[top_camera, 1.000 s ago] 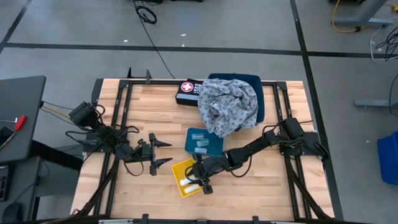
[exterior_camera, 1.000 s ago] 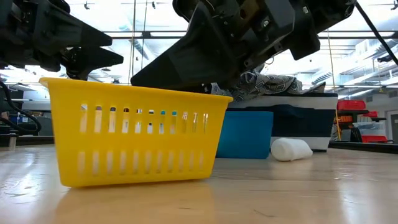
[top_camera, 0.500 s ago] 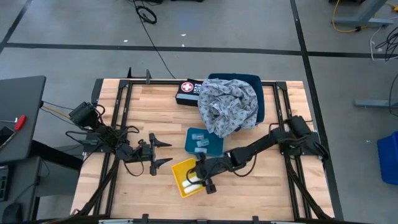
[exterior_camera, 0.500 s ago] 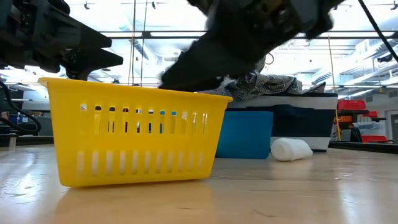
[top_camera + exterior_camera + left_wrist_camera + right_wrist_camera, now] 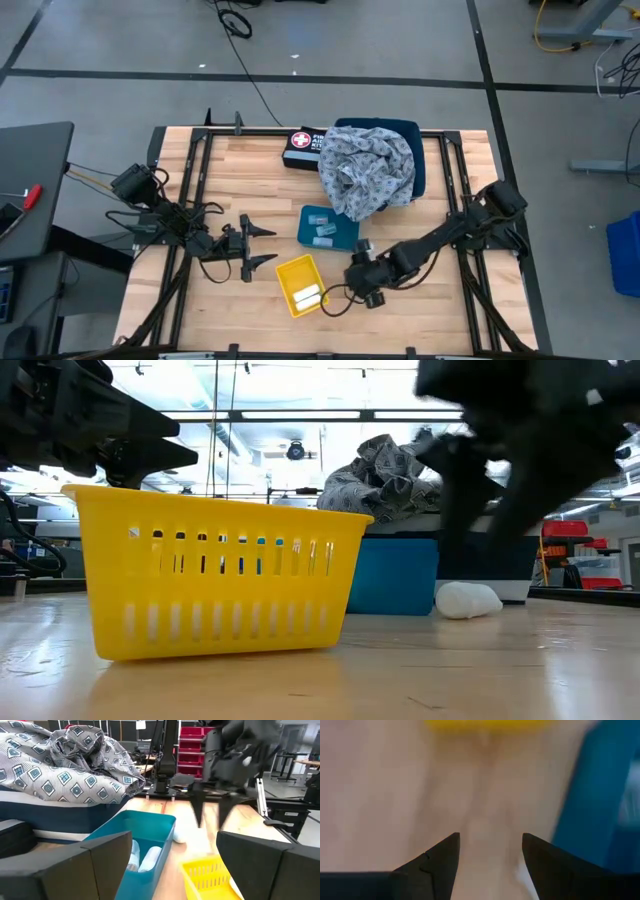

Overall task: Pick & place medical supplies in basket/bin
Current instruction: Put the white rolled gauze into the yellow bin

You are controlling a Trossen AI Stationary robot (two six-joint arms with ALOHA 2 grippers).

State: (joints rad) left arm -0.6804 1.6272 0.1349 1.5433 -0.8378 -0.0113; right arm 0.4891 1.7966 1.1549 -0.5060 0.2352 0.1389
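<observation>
While the right end effector [image 5: 490, 854] hangs with its fingers spread and empty, between the yellow basket [image 5: 301, 285] and the teal bin [image 5: 328, 227], a white roll [image 5: 468, 600] lies on the bench [image 5: 250, 170] just beside that bin. The roll lies on its side, its long axis seemingly across the bench. The left end effector [image 5: 262, 245], also spread, waits farther away.

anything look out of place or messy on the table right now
One white roll lies loose on the wood beside the teal bin, outside any container. The patterned cloth is heaped untidily over the dark blue bin, spilling past its rim.
</observation>
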